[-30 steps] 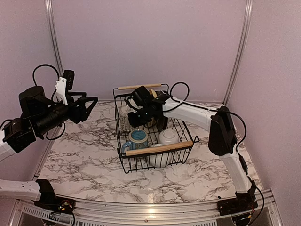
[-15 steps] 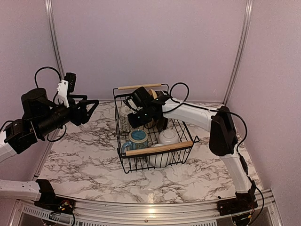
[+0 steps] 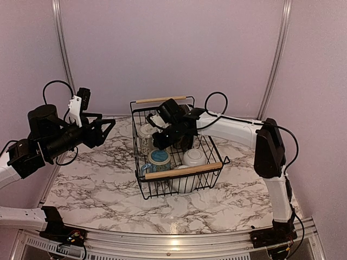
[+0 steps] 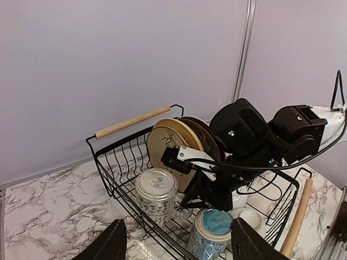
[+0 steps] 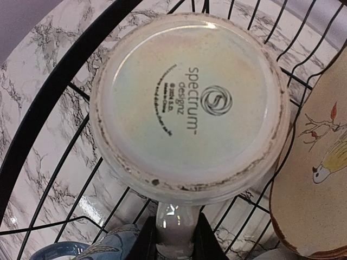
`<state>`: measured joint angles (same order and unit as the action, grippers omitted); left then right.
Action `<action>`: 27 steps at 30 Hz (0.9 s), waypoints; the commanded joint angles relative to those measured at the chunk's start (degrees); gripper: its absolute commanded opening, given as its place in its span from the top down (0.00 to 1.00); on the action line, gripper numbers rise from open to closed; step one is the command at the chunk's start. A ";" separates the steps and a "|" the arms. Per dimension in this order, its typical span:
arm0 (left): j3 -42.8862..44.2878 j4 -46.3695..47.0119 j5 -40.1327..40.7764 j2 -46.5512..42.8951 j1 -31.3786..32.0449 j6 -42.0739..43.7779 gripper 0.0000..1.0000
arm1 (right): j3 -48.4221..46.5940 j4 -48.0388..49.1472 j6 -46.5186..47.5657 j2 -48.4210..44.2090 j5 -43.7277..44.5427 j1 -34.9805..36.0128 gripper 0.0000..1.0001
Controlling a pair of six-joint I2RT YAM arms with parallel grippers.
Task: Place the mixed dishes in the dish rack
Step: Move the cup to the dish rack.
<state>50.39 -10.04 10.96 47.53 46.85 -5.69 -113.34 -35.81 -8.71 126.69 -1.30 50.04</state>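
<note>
The left gripper (image 3: 107, 132) hangs above the table's (image 3: 97, 189) left edge, jaws spread wide with nothing between them. The dish rack (image 3: 183, 171) sits mid-table, nearer the far edge. In its left far part stands an upturned mug (image 5: 190, 103), base up. A blue-topped mug (image 3: 160, 157) and a white bowl (image 3: 194, 157) lie toward its near handle. A tan plate (image 4: 172, 142) stands on edge at the far end, and a dark plate (image 4: 203, 130) behind it is mostly hidden by the right arm. The right gripper (image 5: 174, 241) pinches the upturned mug's handle, its fingertips cut off by the wrist view's bottom edge.
</note>
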 commanded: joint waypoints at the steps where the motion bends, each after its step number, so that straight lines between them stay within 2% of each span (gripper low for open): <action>1: -0.56 0.96 -0.59 -0.82 0.03 -0.74 0.32 | 0.13 2.77 3.63 -3.56 -3.75 0.03 1.00; 6: -0.82 0.79 -0.45 -1.15 0.09 -0.63 0.32 | 1.55 2.38 6.93 -4.13 -7.28 -0.10 1.00; 15: -1.08 0.71 -0.50 -0.91 0.05 -0.63 0.32 | 2.50 1.40 8.53 -5.41 -7.51 -2.57 1.00; 19: -1.08 0.77 -0.50 -0.77 0.08 -0.57 0.32 | 2.86 0.27 13.85 -5.57 -11.90 -4.02 1.00; 25: -0.80 1.09 -0.89 -0.13 0.04 -0.52 0.32 | 0.75 -3.46 22.98 -4.05 -20.48 -6.08 0.88; 26: -0.74 1.02 -0.94 -0.07 0.08 -0.50 0.32 | 0.02 -4.57 23.91 -3.59 -20.55 -6.11 0.88; 27: -0.59 0.93 -0.93 0.05 0.07 -0.47 0.32 | -0.81 -5.79 24.58 -2.96 -20.50 -6.21 0.93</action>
<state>49.84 -9.98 10.81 47.27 46.85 -6.22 -109.78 -38.98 9.52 124.55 -17.12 44.60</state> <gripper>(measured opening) 0.683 0.163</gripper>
